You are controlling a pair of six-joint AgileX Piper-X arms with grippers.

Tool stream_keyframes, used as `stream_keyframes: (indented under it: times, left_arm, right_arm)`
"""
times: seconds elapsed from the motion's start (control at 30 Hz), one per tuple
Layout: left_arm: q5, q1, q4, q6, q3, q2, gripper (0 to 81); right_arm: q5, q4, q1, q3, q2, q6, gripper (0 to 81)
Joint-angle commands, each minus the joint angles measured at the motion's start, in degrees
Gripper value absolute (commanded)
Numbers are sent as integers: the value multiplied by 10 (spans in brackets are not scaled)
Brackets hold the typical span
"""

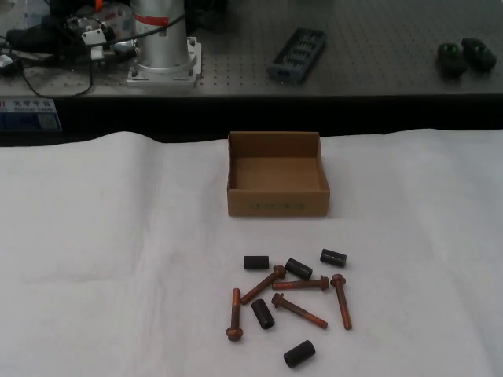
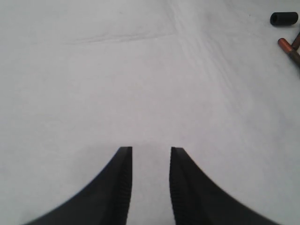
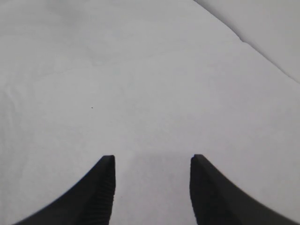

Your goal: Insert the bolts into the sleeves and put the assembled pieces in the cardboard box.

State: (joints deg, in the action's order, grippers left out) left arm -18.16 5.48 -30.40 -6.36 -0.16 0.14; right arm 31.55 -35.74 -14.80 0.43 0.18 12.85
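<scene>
The left gripper (image 2: 151, 150) hangs over the white cloth (image 2: 93, 70), fingers slightly apart and holding nothing. Well ahead of its tips lie a sleeve (image 2: 283, 18) and the end of a bolt (image 2: 288, 48). The right gripper (image 3: 152, 159) is parted wider, also empty, over cloth; in the high view loose bolts (image 1: 299, 310) and sleeves (image 1: 263, 313) lie mixed together, the box (image 1: 277, 206) just beyond them.

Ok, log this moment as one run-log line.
left pincer: open, empty | right pincer: open, empty | bolts: loose on white cloth | sleeves: loose, unassembled | cardboard box: beyond pile
</scene>
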Motion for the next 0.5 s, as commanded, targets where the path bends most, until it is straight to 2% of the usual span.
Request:
stream_keyframes:
  times: [0.0, 0.47]
  left_arm:
    - [-6, 0, -38, -6, 2, -1, 210]
    - [-6, 0, -38, -6, 2, -1, 210]
  right_arm:
    - [5, -4, 0, -4, -2, -7, 374]
    - [5, 31, 1, -4, -2, -4, 374]
